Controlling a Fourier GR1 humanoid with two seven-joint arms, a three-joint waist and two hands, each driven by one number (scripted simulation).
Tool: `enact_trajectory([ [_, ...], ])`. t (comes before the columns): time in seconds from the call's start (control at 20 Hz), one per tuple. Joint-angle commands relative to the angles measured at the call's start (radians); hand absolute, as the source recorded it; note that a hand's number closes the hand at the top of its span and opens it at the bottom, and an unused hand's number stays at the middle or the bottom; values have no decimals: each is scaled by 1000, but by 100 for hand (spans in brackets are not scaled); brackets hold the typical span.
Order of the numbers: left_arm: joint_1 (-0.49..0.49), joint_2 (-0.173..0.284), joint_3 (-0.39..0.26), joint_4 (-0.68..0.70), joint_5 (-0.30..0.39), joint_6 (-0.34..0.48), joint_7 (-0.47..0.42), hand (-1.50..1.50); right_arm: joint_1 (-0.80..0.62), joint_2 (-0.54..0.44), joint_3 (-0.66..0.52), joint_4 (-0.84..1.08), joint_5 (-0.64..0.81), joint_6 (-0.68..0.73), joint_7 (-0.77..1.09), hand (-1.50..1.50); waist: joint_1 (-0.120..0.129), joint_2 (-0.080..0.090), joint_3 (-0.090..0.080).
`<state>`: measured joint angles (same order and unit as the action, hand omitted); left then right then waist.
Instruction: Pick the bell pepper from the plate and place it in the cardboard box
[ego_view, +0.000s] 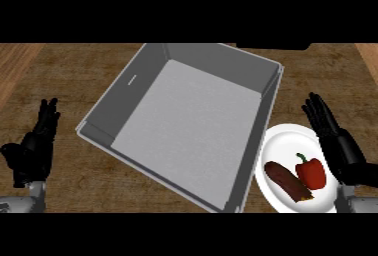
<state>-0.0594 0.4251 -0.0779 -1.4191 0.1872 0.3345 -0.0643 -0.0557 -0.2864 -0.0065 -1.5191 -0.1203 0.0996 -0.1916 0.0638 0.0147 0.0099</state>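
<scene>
Underneath, brown wooden counter (59, 65) bears grey box (251, 75), white plate (284, 137).

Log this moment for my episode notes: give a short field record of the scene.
surface: wooden counter
box: grey, open-topped, nothing visible inside
plate: white, right of box
on plate: red bell pepper, dark brown eggplant beside it
left hand: open, holding nothing
right hand: open, beside plate
pepper picked: not yet

Pretty clearly a kitchen: a brown wood-grain counter top (66, 65), and just right of the big grey open box (184, 120) sits a round white plate (284, 137) with a red bell pepper (311, 172) and a dark brown eggplant (288, 182).
</scene>
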Motion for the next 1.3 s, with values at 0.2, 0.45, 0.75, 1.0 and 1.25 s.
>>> enact_trajectory([
  [0.2, 42, 22, -73, -54, -107, -11, 31, 0, -234, 28, -52, 0, -92, 49, -36, -150, -51, -15, -9],
  [0.45, 21, -2, -125, -49, -106, -35, 94, 0, -120, 63, -107, 132, 177, -303, -53, -150, -63, -9, -8],
  [0.75, 72, -34, -134, -137, -175, -25, 155, 0, -63, -39, -152, 119, 131, -138, -181, -150, -63, -16, -10],
  [1.0, 63, 12, -85, -106, -127, -68, 128, 0, -5, -276, -95, 101, 323, -70, -119, -150, -69, -18, -12],
  [1.25, 52, 0, -89, -97, -128, -71, 147, 0, -41, -465, -8, 25, 395, 132, 87, -150, -68, -20, -14],
])
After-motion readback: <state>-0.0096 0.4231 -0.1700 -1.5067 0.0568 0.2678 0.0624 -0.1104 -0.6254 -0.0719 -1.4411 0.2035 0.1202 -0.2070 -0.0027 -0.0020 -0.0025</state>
